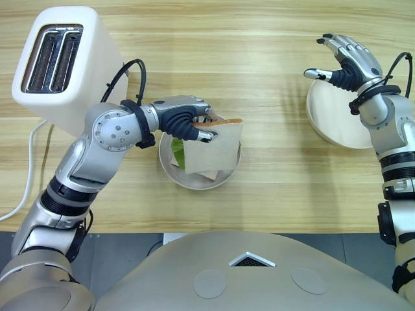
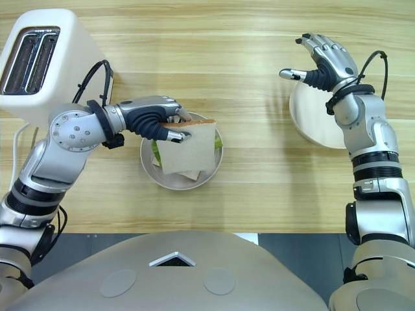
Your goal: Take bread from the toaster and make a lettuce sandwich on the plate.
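Over the plate point(image 1: 194, 184) at the table's point(image 1: 272, 39) middle, I hold a bread slice point(image 1: 217, 152), left hand's point(image 1: 188, 120) fingers clamped on its top edge, above lettuce point(image 1: 177, 154) and a lower slice point(image 1: 206, 173); my right hand point(image 1: 347, 61), fingers spread, hovers over the right-edge dish point(image 1: 337, 126).

A light wooden table point(image 1: 259, 65) with long plank grain running left to right carries three things. A white toaster point(image 1: 78, 78) with two slots stands at 10 o'clock, and its white cord point(image 1: 30, 173) trails across the wood towards 8 o'clock. A round pale plate point(image 1: 166, 162) sits near the middle, and a second round plate point(image 1: 337, 120) lies well apart from it at 2 o'clock.
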Controlling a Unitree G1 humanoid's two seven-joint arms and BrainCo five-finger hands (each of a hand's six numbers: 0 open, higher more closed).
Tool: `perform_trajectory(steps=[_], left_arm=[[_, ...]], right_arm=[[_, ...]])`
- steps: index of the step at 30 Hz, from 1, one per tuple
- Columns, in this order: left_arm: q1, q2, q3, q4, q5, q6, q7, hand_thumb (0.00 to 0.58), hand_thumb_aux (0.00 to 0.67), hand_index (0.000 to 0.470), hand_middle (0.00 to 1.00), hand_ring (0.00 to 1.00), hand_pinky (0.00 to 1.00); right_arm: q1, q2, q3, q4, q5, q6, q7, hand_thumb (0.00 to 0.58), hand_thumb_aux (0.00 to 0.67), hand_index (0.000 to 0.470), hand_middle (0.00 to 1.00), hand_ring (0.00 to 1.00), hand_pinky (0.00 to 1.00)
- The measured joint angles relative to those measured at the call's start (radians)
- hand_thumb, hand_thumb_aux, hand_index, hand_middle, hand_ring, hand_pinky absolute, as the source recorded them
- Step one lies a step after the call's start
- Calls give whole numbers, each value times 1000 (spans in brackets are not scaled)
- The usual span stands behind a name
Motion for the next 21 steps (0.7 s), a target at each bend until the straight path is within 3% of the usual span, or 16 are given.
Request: perform_trajectory(steps=[6, 15, 16, 17, 19, 20, 21], left_arm=[[-132, 2, -49, 158, 23, -196, -114, 580, 670, 470, 1000, 1000, 1000], [-164, -17, -106, 259, -57, -250, -301, 580, 670, 470, 1000, 1000, 1000], [-166, -27, -114, 287, -36, -271, -292, 496, 415, 291, 247, 247, 247], [-168, -32, -120, 305, -14, -288, -279, 322, 223, 157, 0, 0, 0], [-188, -56, -130, 376, 88, -346, -190, 355, 252, 177, 0, 0, 0], [-197, -67, -131, 408, 133, -361, -148, 443, 344, 241, 0, 0, 0], [-207, -75, -132, 440, 179, -375, -98, 454, 357, 251, 0, 0, 0]], right_arm=[[-24, 22, 34, 34, 0, -22, -7, 0, 0, 0, 0, 0, 0], [-27, 24, 49, 37, 0, -32, -8, 0, 0, 0, 0, 0, 0], [-27, 24, 51, 36, 0, -33, -8, 0, 0, 0, 0, 0, 0], [-27, 24, 52, 36, 0, -34, -8, 0, 0, 0, 0, 0, 0], [-26, 24, 56, 35, 0, -38, -7, 0, 0, 0, 0, 0, 0], [-25, 25, 59, 34, 1, -42, -7, 0, 0, 0, 0, 0, 0], [-24, 26, 63, 31, 2, -48, -6, 0, 0, 0, 0, 0, 0]])
